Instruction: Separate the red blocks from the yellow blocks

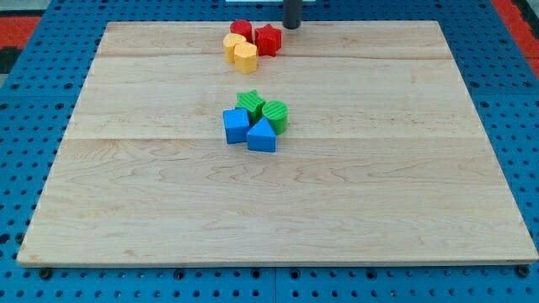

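Two red blocks sit at the view's top centre: a round-ish red block and a red star block to its right. Two yellow blocks touch them from below left: a yellow round block and a yellow hexagonal block. The four form one tight cluster. My tip is at the board's top edge, just to the right of the red star block and apart from it by a small gap.
A second cluster lies at the board's centre: a green star block, a green round block, a blue cube-like block and a blue triangular block. The wooden board rests on a blue perforated table.
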Robot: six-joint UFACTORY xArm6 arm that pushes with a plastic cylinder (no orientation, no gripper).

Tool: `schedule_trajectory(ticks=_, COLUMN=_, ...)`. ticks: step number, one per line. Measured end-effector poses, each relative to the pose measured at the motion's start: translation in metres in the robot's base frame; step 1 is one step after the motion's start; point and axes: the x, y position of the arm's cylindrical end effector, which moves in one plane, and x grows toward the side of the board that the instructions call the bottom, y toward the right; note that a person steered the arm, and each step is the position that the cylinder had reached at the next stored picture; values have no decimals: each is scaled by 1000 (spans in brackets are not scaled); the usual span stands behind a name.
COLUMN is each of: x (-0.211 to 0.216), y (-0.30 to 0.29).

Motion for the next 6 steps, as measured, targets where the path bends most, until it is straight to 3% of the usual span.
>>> schedule_trajectory(ticks=2, x=0, y=-116)
schedule_trajectory(ticks=3, x=5, y=-146)
schedule_trajectory(ticks=4, x=26, y=-133)
schedule_trajectory(ticks=6, x=33, y=15)
